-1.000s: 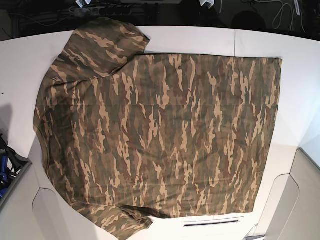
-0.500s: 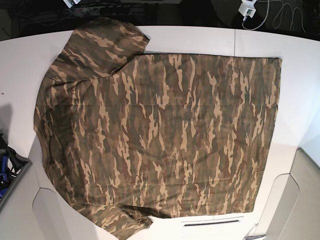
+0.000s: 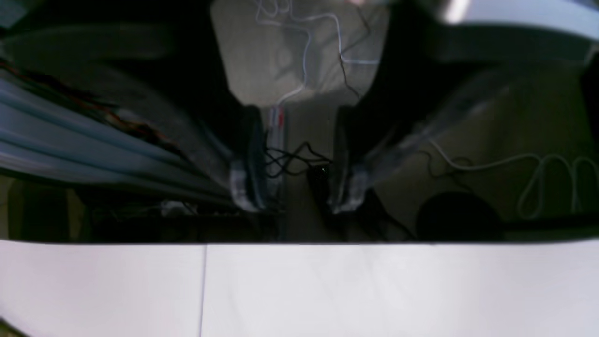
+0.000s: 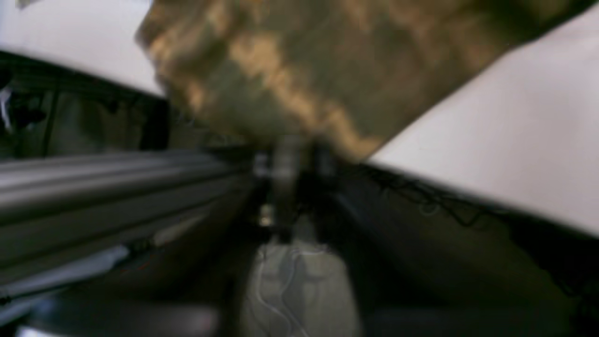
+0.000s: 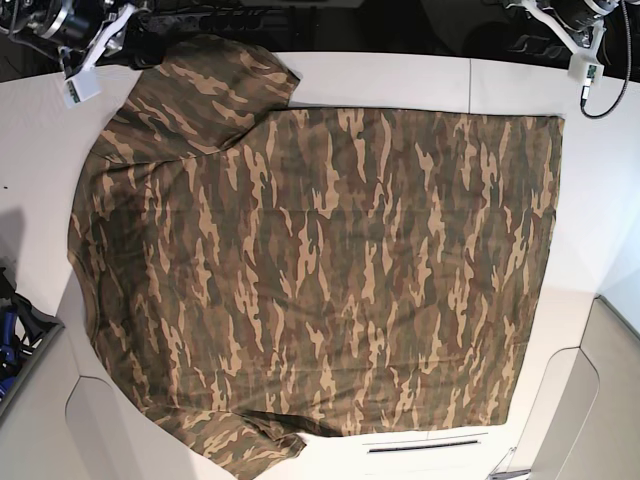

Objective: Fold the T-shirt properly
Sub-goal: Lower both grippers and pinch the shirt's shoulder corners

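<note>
The camouflage T-shirt point(image 5: 320, 270) lies spread flat on the white table point(image 5: 400, 80), its collar side at the left and its hem at the right. My left gripper point(image 5: 583, 55) hangs over the far right corner, beyond the hem corner. In the left wrist view it point(image 3: 295, 196) is open and empty, past the table's far edge. My right gripper point(image 5: 85, 65) is at the far left, beside the upper sleeve point(image 5: 215, 75). The right wrist view is blurred; the sleeve point(image 4: 299, 70) fills its top, and the gripper point(image 4: 288, 159) is too smeared to read.
A dark bin with blue items point(image 5: 12, 335) sits at the table's left edge. A narrow slot point(image 5: 425, 446) lies near the front edge. Cables point(image 3: 538, 173) lie on the floor beyond the far edge. A seam point(image 3: 203, 290) crosses the table top.
Both arms have come into the base view at the far corners, the left at top right and the right at top left. The T-shirt has not moved.
</note>
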Robot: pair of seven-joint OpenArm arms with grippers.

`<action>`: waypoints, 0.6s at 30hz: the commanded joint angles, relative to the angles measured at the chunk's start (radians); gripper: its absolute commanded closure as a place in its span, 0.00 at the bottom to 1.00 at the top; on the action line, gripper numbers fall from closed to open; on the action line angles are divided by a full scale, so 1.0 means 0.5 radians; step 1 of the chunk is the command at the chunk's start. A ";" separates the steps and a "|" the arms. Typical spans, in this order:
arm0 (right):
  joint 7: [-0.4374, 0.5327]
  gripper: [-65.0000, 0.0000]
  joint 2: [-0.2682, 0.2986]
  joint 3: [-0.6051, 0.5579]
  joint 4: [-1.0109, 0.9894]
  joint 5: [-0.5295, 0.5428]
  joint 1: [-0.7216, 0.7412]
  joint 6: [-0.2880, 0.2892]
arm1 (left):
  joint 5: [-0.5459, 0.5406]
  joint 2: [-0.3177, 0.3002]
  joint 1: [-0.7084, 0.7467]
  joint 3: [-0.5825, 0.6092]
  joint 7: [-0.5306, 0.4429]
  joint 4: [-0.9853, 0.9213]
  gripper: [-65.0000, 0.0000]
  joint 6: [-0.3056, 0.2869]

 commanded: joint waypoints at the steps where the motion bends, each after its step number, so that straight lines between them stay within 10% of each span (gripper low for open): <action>1: -0.023 0.75 -0.011 0.056 0.029 0.077 0.029 0.008 | -0.029 -0.027 0.014 -0.028 -0.021 0.043 0.55 -0.016; 18: -0.082 0.42 -0.054 0.273 -0.336 0.011 0.356 -0.103 | -0.029 -0.287 -0.211 -0.030 -0.047 0.022 0.35 0.048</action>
